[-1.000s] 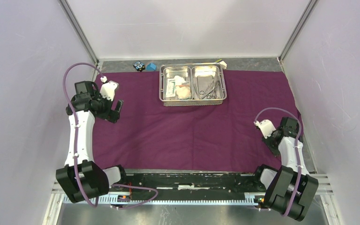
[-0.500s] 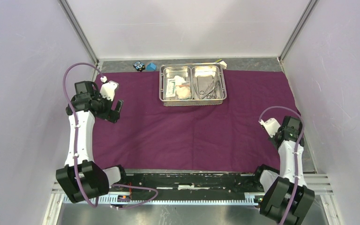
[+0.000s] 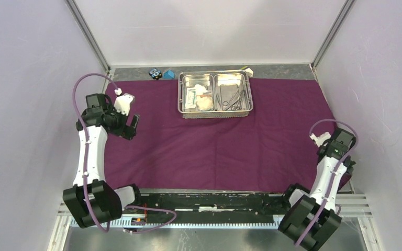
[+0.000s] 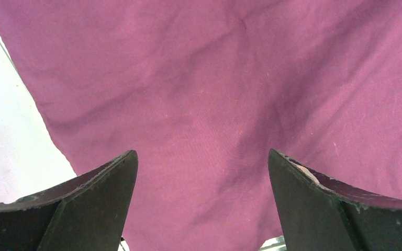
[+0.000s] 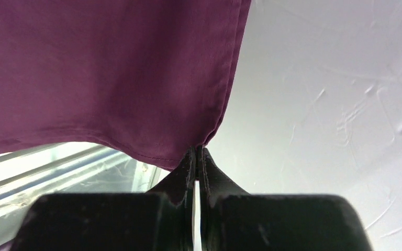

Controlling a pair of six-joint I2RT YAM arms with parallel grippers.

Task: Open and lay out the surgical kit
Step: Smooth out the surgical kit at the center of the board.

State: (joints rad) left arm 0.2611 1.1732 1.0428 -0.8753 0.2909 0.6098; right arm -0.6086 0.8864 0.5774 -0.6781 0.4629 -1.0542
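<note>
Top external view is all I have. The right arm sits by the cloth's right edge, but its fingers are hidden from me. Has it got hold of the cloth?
Observer: Yes. In the right wrist view, the right gripper is shut on a corner of the purple cloth.
Operator: How much cloth is in the pinch?
Observer: Only the very tip of the corner. The hemmed edges run away from it on both sides.
Operator: And the left side?
Observer: The left gripper hangs wide open over flat cloth, with nothing between its jaws.
</note>
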